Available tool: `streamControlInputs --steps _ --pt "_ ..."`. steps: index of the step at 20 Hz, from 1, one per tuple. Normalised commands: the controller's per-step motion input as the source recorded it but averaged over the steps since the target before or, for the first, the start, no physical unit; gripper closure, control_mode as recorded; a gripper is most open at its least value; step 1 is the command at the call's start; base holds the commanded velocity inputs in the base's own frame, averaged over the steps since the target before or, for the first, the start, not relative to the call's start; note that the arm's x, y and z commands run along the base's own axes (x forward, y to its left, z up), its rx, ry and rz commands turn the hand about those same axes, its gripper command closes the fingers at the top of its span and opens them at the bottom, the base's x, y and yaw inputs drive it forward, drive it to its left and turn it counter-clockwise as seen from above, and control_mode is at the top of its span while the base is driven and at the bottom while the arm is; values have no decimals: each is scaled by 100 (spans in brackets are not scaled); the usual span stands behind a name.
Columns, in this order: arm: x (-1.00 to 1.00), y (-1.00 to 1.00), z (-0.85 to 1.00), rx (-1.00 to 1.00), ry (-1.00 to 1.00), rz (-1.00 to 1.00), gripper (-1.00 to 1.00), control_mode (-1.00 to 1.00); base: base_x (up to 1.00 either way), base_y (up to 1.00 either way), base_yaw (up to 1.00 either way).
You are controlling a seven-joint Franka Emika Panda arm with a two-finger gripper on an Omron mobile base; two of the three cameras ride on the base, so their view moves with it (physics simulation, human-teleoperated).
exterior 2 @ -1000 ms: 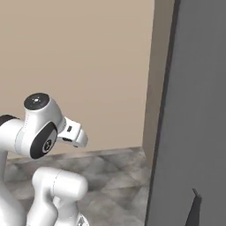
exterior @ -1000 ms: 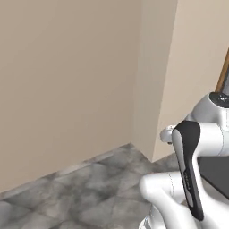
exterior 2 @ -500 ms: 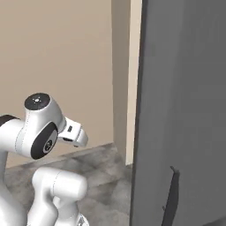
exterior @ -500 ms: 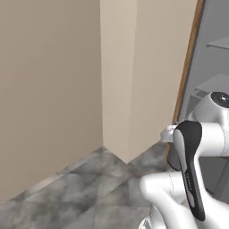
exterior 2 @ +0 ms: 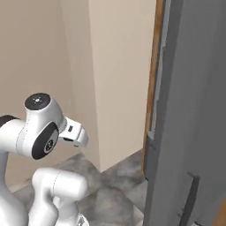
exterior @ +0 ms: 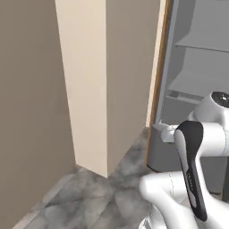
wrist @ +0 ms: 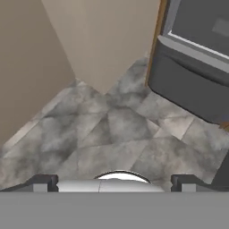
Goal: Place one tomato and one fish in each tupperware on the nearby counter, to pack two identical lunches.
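Beige wall pillar (exterior: 85,85) ahead-left; open grey fridge (exterior: 197,76) right, shelves visible, door (exterior 2: 194,110) edge-on in right base view; marbled grey floor (wrist: 112,129) below; gripper (wrist: 112,181) wide open, holding nothing. Bench, tomatoes, fish, tupperware out of sight; judged: packing not begun, all left.

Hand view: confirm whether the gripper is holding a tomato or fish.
No. The gripper has open, empty jaws, with grey stone floor beyond them.
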Motion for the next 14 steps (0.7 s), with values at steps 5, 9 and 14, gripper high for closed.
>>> streamControlInputs --steps 5,9,14 --pt "0 0 0 0 0 0 -100 100 30 49 -54" --pt "0 0 0 0 0 0 -100 100 22 5 -58" --pt "0 0 0 0 0 0 -100 100 32 22 -59"
